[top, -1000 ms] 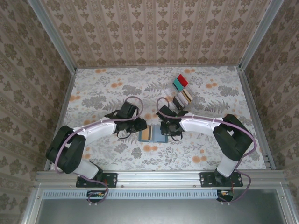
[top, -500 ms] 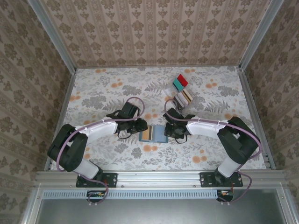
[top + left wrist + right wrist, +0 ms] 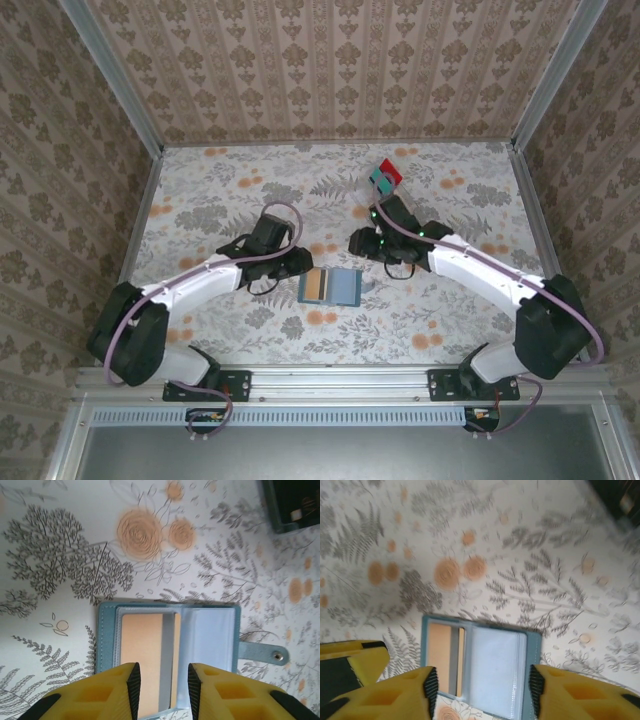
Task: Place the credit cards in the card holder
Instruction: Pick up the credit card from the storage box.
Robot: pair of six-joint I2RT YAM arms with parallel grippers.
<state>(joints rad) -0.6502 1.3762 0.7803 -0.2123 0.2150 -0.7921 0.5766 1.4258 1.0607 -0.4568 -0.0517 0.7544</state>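
Nearest your arm bases, the card holder [image 3: 329, 288] lies spread open and flat on the floral desk [image 3: 200, 200], a little toward 6 o'clock from the desk's centre. Its left panel carries a tan card [image 3: 313, 287] tucked into a pocket; its right panel shows pale blue-grey. Your left wrist camera looks down on the same card holder [image 3: 210, 635], with the tan card [image 3: 142, 655] in its sleeve. A closing strap [image 3: 262, 652] with a metal snap sticks out toward 3 o'clock.

Your left fingers [image 3: 296, 266] hover at the holder's 10 o'clock corner. Their yellow pads [image 3: 100, 695] stand partly apart with a narrow gap between them and grip nothing; the holder's near edge shows through that gap. The tips do not touch the holder.

Your right fingers [image 3: 362, 246] hang at about 1 o'clock from the holder, clear of it. Their yellow pads [image 3: 390, 695] are spread wide, and they too hold nothing. That wrist view, somewhat blurred, looks down on the open card holder [image 3: 495, 670], with the tan card [image 3: 440, 655] on its left panel.

Farther off, at 1 o'clock beyond the right wrist, red and teal pieces [image 3: 385, 177] sit toward the desk's far edge, well apart from the holder.
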